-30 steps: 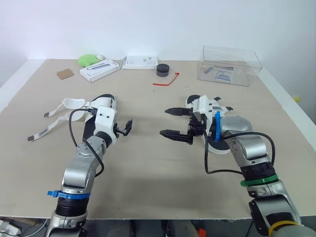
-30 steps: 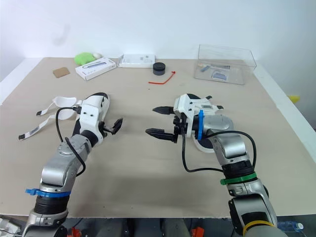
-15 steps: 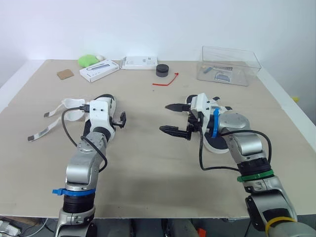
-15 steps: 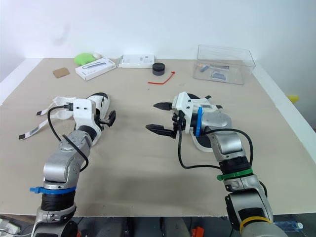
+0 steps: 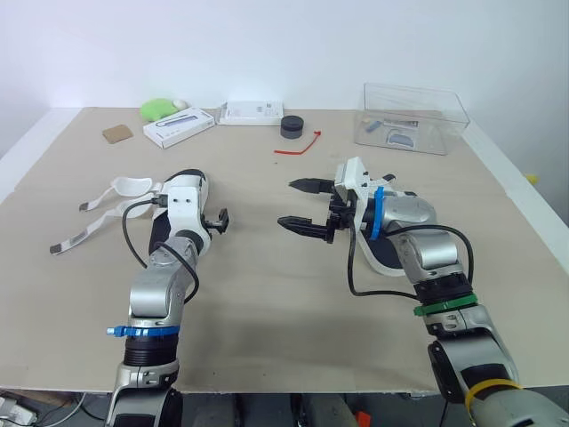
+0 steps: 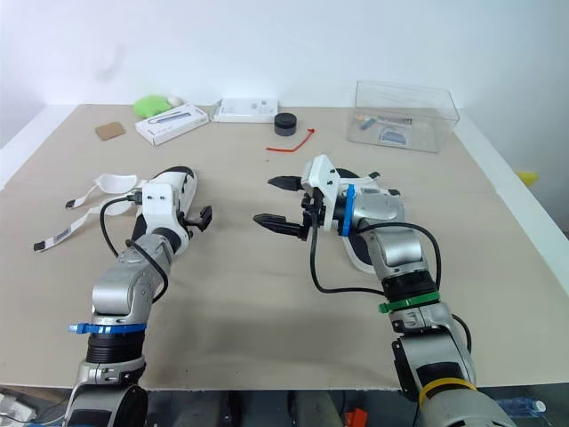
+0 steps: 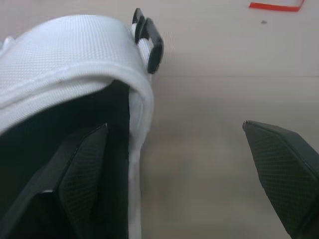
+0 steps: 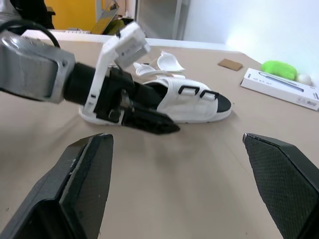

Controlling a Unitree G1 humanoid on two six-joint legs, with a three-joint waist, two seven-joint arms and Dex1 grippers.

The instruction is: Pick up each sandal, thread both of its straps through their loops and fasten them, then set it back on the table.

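A white sandal (image 8: 189,97) with a black footbed lies on the left of the table, its two straps (image 5: 124,188) loose and trailing further left. My left gripper (image 7: 174,127) is open and straddles the sandal's side wall, one finger (image 7: 82,169) inside over the footbed and the other outside above the table. A black loop (image 7: 149,42) sits on the sandal's edge just ahead. The second sandal (image 5: 380,256) lies at centre right, mostly hidden under my right arm. My right gripper (image 5: 300,205) hovers open and empty over the table's middle, pointing at the left sandal.
Along the far edge stand a clear plastic box (image 5: 413,116), a black round object (image 5: 292,126), a red tie (image 5: 298,145), two white boxes (image 5: 180,126), a green object (image 5: 158,108) and a cardboard piece (image 5: 116,133).
My left gripper has turned and shifted slightly at the left sandal's side. The right gripper has shifted slightly left and farther away, staying open.
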